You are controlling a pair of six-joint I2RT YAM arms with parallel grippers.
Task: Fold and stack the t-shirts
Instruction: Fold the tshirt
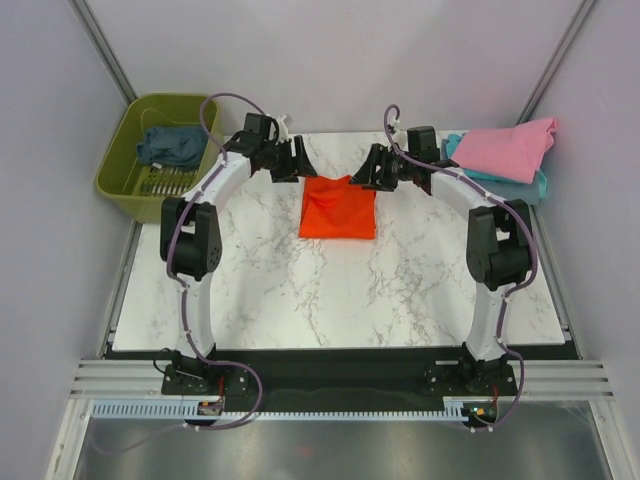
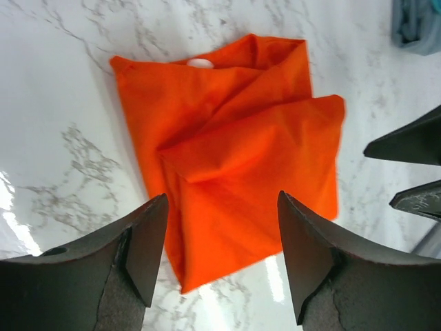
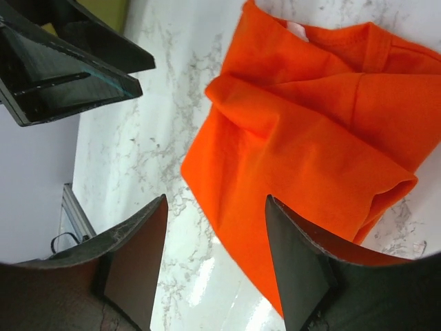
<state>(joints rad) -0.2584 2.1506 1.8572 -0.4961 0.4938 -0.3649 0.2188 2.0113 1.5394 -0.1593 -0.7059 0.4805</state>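
Wide open and holding nothing, the left gripper (image 1: 296, 158) hangs by the far left corner of the folded orange-red t-shirt (image 1: 338, 208), the right gripper (image 1: 372, 167) by its far right corner. That shirt lies far-centre on the marble table (image 1: 300, 290); the pink t-shirt (image 1: 508, 147) rests on the teal t-shirt (image 1: 535, 185) far right, the slate-blue t-shirt (image 1: 172, 145) in the green basket (image 1: 115, 175) far left.

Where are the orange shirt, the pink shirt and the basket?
orange shirt (image 1: 338, 208), top view, middle of the folded cloth.
pink shirt (image 1: 510, 146), top view, its upper face.
basket (image 1: 115, 150), top view, left wall.
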